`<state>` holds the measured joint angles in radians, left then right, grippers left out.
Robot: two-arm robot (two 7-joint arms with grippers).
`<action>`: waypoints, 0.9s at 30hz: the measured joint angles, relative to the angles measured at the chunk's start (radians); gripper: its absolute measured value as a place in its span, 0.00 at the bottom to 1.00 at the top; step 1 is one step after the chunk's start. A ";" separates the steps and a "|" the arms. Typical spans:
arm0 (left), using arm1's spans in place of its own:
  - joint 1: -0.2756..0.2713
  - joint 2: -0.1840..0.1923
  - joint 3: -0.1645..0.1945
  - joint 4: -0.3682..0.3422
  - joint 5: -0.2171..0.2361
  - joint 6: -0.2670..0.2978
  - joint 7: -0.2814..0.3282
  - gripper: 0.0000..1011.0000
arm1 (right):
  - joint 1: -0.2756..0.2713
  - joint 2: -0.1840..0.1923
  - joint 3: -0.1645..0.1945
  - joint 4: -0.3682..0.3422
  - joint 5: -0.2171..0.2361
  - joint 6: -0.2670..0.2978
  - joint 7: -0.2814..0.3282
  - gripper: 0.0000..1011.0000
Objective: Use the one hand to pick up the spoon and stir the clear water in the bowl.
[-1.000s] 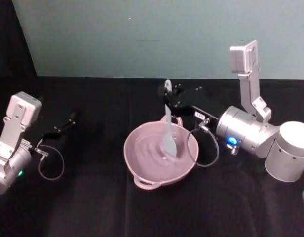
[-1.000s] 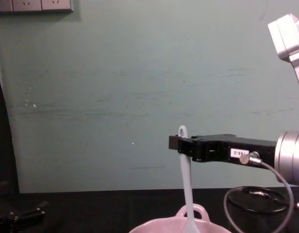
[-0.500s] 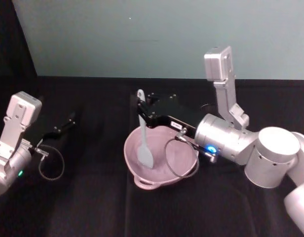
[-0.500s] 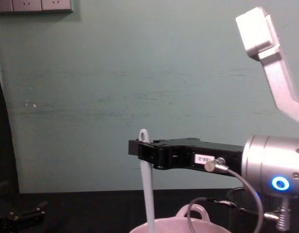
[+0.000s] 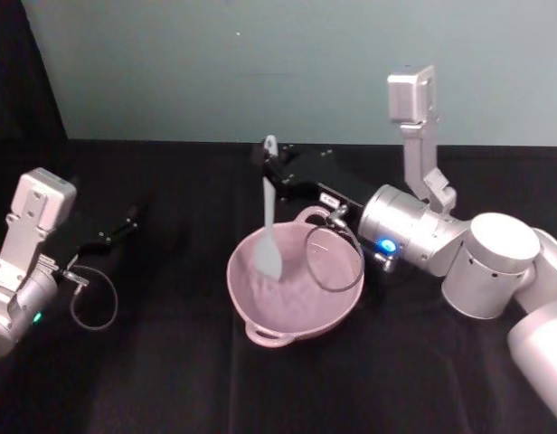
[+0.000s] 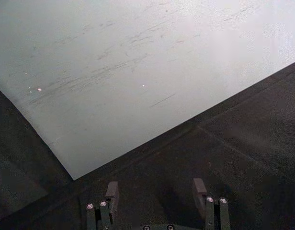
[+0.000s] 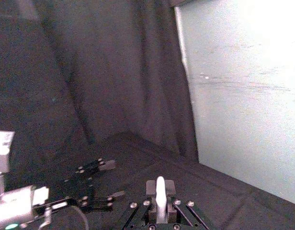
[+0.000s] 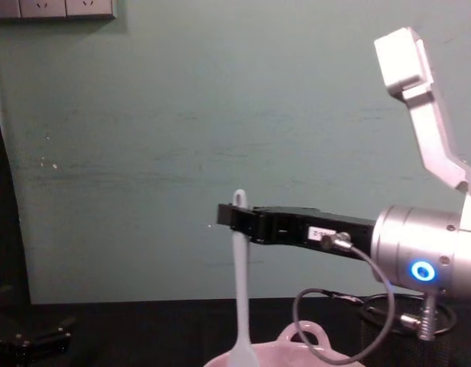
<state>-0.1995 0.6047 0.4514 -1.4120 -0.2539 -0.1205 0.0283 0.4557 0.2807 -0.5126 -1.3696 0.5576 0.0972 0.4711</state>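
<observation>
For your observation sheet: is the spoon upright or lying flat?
Upright: the spoon hangs near-vertical from the right claw, head down in the bowl.

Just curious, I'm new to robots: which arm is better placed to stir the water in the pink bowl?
Right. The right claw grips the spoon by its handle top, with the head down in the bowl. The left claw sits open, off to the bowl's left.

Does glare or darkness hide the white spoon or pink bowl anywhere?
Right wrist view: the wall glares white, yet the slim white plastic spoon reads clearly in the black right gripper. Head view: the glossy pale pink bowl stands out on the black tablecloth, while the parked black left gripper nearly merges with it.
</observation>
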 joint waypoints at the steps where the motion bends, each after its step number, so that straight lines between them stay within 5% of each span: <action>1: 0.000 0.000 0.000 0.000 0.000 0.000 0.000 1.00 | 0.000 0.000 0.005 0.004 0.004 -0.002 -0.001 0.11; 8: 0.000 0.000 0.000 0.000 0.000 0.000 0.000 1.00 | -0.022 0.030 0.048 0.000 0.018 -0.005 -0.036 0.12; 16: 0.000 0.000 0.000 0.000 0.000 0.000 0.000 1.00 | -0.081 0.096 0.081 -0.091 0.006 0.030 -0.078 0.11; 27: 0.000 0.000 0.000 0.000 0.000 0.000 0.000 1.00 | -0.136 0.123 0.055 -0.207 -0.028 0.065 -0.088 0.12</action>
<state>-0.1995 0.6047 0.4514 -1.4120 -0.2539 -0.1205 0.0283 0.3193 0.4038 -0.4580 -1.5765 0.5296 0.1620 0.3836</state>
